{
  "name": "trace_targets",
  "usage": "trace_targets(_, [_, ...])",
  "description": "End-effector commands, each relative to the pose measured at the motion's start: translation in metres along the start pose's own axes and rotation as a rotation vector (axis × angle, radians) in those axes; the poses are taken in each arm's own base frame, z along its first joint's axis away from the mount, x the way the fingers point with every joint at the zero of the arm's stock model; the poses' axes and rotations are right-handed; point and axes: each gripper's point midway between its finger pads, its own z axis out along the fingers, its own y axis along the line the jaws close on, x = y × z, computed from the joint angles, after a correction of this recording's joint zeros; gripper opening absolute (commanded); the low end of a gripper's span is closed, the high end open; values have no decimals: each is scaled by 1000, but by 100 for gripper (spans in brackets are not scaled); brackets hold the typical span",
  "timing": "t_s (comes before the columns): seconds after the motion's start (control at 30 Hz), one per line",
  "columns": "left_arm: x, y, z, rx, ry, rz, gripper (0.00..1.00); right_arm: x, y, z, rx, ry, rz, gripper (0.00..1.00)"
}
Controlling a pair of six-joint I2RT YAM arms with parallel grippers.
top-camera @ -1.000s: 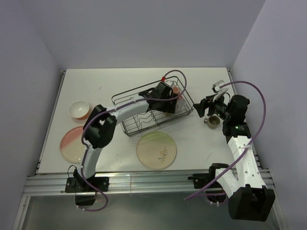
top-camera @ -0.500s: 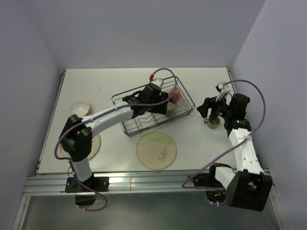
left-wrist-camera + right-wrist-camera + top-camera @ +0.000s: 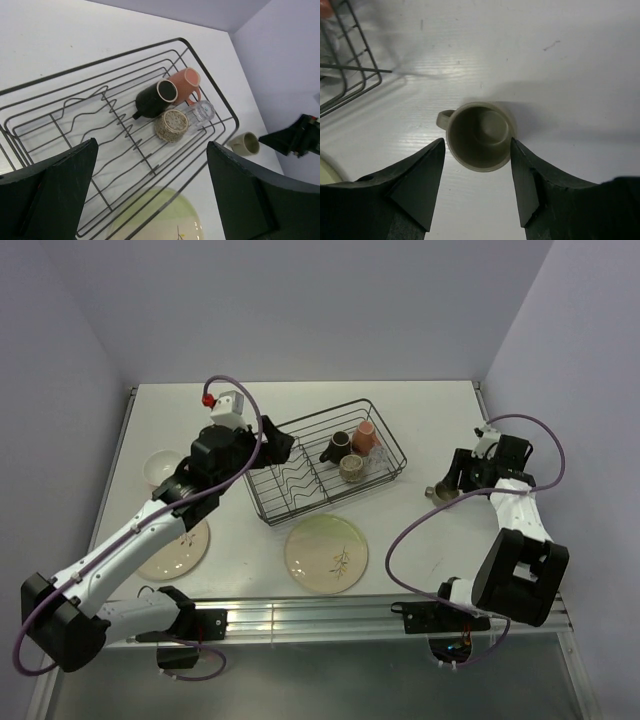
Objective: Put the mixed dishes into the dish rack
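Note:
The black wire dish rack (image 3: 300, 480) holds a dark brown mug (image 3: 335, 448), a pink mug (image 3: 365, 436) and a speckled beige cup (image 3: 351, 468) at its right end. The left wrist view also shows a clear glass (image 3: 202, 111) lying beside them. My left gripper (image 3: 278, 443) is open and empty, raised over the rack's left end (image 3: 151, 147). An olive mug (image 3: 443, 493) stands upright on the table right of the rack. My right gripper (image 3: 452, 483) is open with one finger on each side of that mug (image 3: 480, 135), not gripping it.
A green-tinted plate (image 3: 326, 554) lies flat in front of the rack. A pink-tinted plate (image 3: 180, 548) lies at the near left, partly under my left arm. The small bowl (image 3: 158, 468) sits at the far left. The right wall is close behind the right arm.
My left arm has drawn back from the rack's right end to its left end, uncovering the mugs. My right gripper has come down around the olive mug.

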Motion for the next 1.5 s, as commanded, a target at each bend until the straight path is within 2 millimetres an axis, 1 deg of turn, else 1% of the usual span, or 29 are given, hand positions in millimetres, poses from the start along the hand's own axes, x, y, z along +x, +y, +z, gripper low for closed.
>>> trace_targets(0.0, [-9,-21,-15,131,-38,-42,96,-2,-25,4,89,33,-14,61])
trace_targets(0.03, [-9,-21,-18,133,-38,-47,96,0,-33,6,127,46,4,60])
trace_targets(0.13, [-6,-20,-26,145,-38,-57,96,6,-43,11,152,69,24,54])
trace_targets(0.23, [-3,-18,-31,152,-36,-67,96,10,-47,16,163,81,27,53])
trace_targets(0.33, [-2,-22,-33,179,-35,-80,95,12,-48,23,150,100,40,45])
trace_targets(0.43, [-3,-36,-33,245,-29,-97,95,15,-48,31,127,130,69,35])
trace_targets(0.47, [-1,-46,-31,295,-6,-99,95,16,-47,33,121,139,74,28])
trace_targets(0.53, [1,-59,-30,353,19,-129,95,15,-45,34,101,139,87,20])
trace_targets(0.57, [4,-70,-29,414,39,-141,95,14,-44,34,96,135,89,18])
trace_targets(0.67, [8,-93,-28,531,83,-201,94,5,-39,27,66,92,86,6])
trace_targets(0.77, [11,-106,-22,588,127,-242,93,-8,-29,19,-10,33,76,0])
trace_targets(0.8, [13,-112,-22,617,146,-244,93,-18,-24,12,-29,-7,43,0])
trace_targets(0.83, [13,-116,-21,632,164,-261,93,-26,-13,7,-91,-39,21,0])
trace_targets(0.93, [15,-131,-15,683,228,-272,93,-52,8,-17,-176,-156,-109,0])
trace_targets(0.97, [13,-136,-8,694,241,-270,93,-61,22,-27,-237,-200,-158,0])
trace_targets(1.0, [13,-140,-6,707,259,-271,93,-74,32,-44,-247,-274,-247,0])
trace_targets(1.03, [15,-146,-9,741,291,-271,93,-81,39,-53,-266,-319,-301,0])
trace_targets(1.07, [13,-152,-4,760,307,-273,93,-92,52,-66,-307,-391,-379,0])
trace_targets(1.1, [12,-156,-3,780,319,-271,94,-99,63,-82,-305,-463,-473,0])
trace_targets(1.13, [19,-159,0,803,369,-282,94,-104,70,-91,-313,-509,-528,0])
trace_targets(1.17, [10,-166,-1,834,365,-280,94,-109,78,-100,-320,-557,-591,0])
trace_targets(1.2, [10,-169,0,850,382,-283,95,-118,87,-111,-340,-585,-665,0])
trace_targets(1.23, [10,-172,0,867,404,-295,94,-121,94,-114,-357,-591,-685,0])
trace_targets(1.27, [10,-177,2,900,435,-293,95,-130,99,-122,-347,-638,-733,0])
trace_targets(1.3, [11,-179,3,913,455,-299,97,-136,105,-127,-347,-682,-790,0])
trace_targets(1.33, [10,-182,8,922,477,-309,98,-139,112,-133,-354,-717,-842,0])
trace_targets(1.37, [12,-184,5,946,508,-305,99,-151,119,-143,-345,-767,-900,0])
trace_targets(1.43, [13,-188,9,964,540,-314,99,-160,130,-153,-356,-808,-918,0])
trace_targets(1.47, [13,-190,9,978,552,-318,99,-171,141,-167,-353,-881,-976,0])
